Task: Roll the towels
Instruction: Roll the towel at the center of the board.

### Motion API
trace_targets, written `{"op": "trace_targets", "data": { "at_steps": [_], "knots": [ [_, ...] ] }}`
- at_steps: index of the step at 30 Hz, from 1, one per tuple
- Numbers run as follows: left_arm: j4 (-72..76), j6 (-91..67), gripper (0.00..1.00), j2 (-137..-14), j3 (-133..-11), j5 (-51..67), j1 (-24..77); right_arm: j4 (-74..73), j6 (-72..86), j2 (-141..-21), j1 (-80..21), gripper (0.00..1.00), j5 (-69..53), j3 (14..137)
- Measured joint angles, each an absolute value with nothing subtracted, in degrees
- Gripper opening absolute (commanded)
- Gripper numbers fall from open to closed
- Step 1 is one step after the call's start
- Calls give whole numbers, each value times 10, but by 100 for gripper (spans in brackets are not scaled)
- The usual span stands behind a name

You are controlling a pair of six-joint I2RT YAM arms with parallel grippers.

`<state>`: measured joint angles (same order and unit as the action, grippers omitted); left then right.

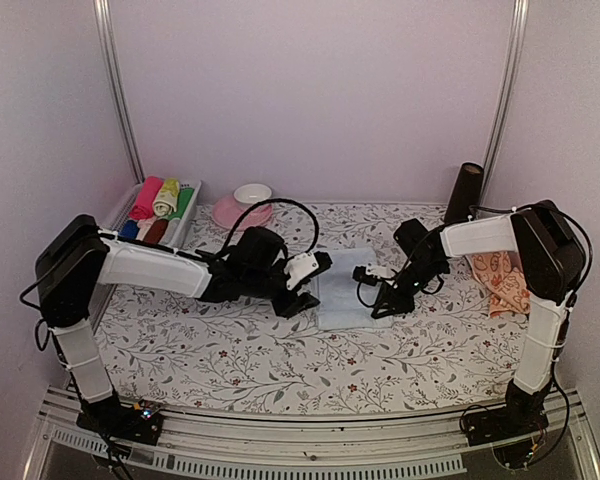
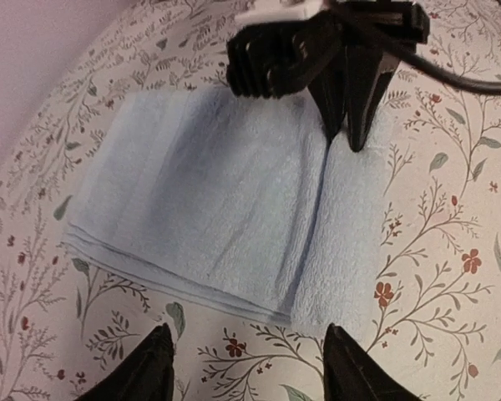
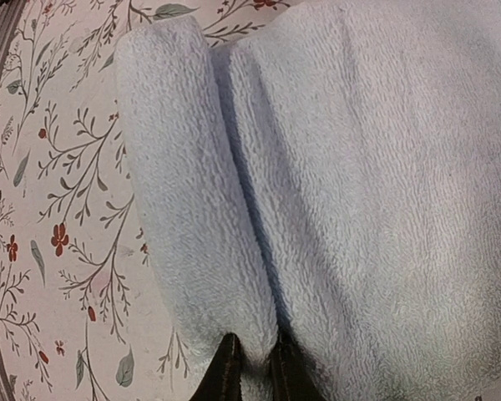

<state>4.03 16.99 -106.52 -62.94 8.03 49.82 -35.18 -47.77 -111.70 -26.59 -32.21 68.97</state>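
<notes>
One turn begun on the blue towel [image 1: 342, 285]

It lies folded on the sheet [image 1: 230, 360], its near edge curled into a narrow first roll. The right gripper [image 3: 255, 372] is pinched almost closed on that roll's right end. The left gripper [image 2: 255, 368] hovers just off the towel's left edge, jaws wide, holding nothing. Next, I judge, it must take the roll's left end so both turn evenly toward the far edge, with bare sheet beyond. The peach towel [image 1: 500, 282] sits well right, unrolled.

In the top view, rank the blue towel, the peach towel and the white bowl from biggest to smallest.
1. blue towel
2. peach towel, partly hidden
3. white bowl
</notes>
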Motion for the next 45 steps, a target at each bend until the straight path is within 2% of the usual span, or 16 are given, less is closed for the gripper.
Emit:
{"op": "trace_targets", "data": {
  "at_steps": [6,14,19,24,31,33,36,41,45],
  "knots": [
    [130,278,68,-1021,-571,40,557,-364,-478,-1125,-266,14,-322,703],
    [138,383,67,-1090,-572,-42,622,-371,-478,-1127,-266,14,-322,708],
    [136,409,62,-1126,-583,-83,626,-373,-478,-1128,-266,14,-323,708],
    [137,419,50,-1150,-606,-111,626,-373,-478,-1129,-265,14,-324,709],
    [133,430,15,-1164,-611,-133,627,-373,-478,-1130,-265,15,-328,709],
    [135,433,11,-1170,-613,-140,628,-374,-478,-1130,-265,18,-329,709],
    [132,431,5,-1173,-619,-145,630,-375,-482,-1130,-264,32,-329,709],
    [128,416,2,-1171,-619,-134,628,-366,-498,-1108,-262,53,-324,697],
    [108,391,2,-1161,-620,-93,615,-337,-517,-1026,-256,61,-307,637]
  ]
}}
